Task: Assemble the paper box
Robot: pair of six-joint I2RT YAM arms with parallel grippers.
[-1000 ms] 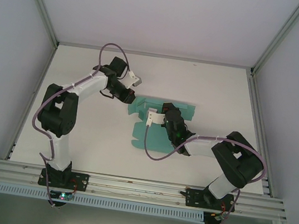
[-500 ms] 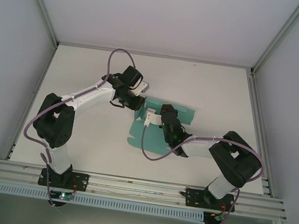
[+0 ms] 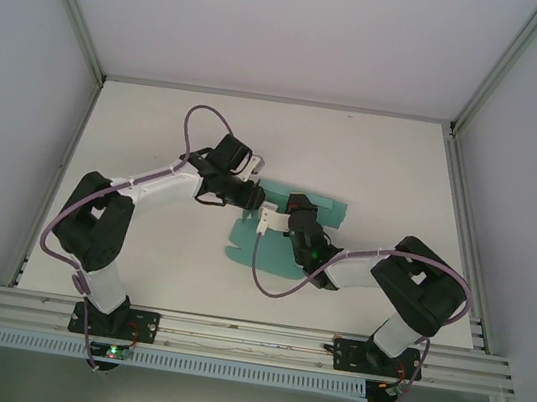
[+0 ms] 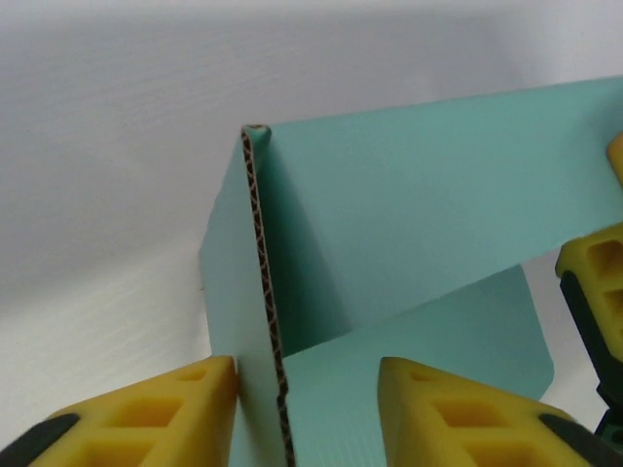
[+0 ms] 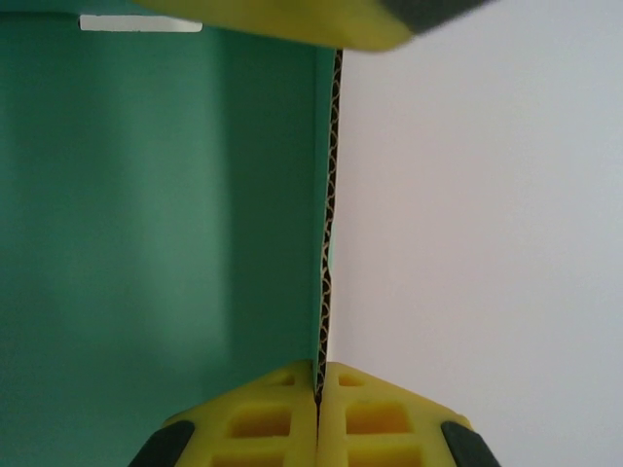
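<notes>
The paper box [image 3: 332, 209] is a teal card sheet lying mid-table, partly folded, with a flap standing upright. In the left wrist view the flap's corrugated edge [image 4: 265, 292] rises between the yellow fingers of my left gripper [image 4: 307, 399]. That gripper is open, and the flap rests against its left finger [image 4: 156, 409]. My right gripper [image 5: 318, 389] is shut on the edge of an upright teal panel [image 5: 146, 195]. From above, my left gripper [image 3: 257, 197] and right gripper [image 3: 268, 217] meet at the sheet's left part.
The white table [image 3: 396, 159] is walled by grey panels on the left, right and back. A metal rail [image 3: 248, 338] runs along the near edge by the arm bases. Purple cables loop off both arms.
My left arm has swung right and nearer, onto the box's raised flap, and its jaws have opened. My right gripper has barely moved, still pinching the card.
</notes>
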